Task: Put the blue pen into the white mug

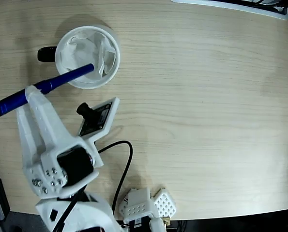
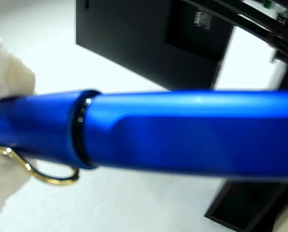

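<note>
End effector (image 1: 31, 93) gripping blue pen (image 1: 61, 80) mid-shaft — pen tilting, tip hanging over white mug (image 1: 87, 57) rim, above surface (image 1: 206, 121)

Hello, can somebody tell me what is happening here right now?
A white robot arm holds the blue pen in its claw, raised at a slant. One end of the pen reaches over the rim of the white mug, which has crumpled white paper inside. The other end sticks out to the left in the fixed view. The pen is not released yet.
</note>
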You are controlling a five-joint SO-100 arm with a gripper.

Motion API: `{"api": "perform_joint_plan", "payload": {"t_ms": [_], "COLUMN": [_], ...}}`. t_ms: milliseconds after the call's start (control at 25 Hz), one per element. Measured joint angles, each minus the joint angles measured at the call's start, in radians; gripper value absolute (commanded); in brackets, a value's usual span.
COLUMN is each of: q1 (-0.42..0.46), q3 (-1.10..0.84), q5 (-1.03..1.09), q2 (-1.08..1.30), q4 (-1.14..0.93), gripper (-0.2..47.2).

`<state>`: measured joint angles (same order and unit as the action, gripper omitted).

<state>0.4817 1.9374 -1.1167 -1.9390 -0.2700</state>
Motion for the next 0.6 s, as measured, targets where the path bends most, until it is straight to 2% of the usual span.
{"api": "perform_joint_plan", "payload": {"t_ms": [360,520,560,600], "q1": [-0.005,-0.005,-0.005,-0.005], "q3": [0.216,0.268,0.282,0.299], "q5": [-0.029,-0.040,-0.040,-0.040], "q2": [0.025,0.026,0.025,0.025], "q4": [0.212,0.244,0.245,0.250], "gripper": [-0.1,-0.1,3.4,11.1]}}
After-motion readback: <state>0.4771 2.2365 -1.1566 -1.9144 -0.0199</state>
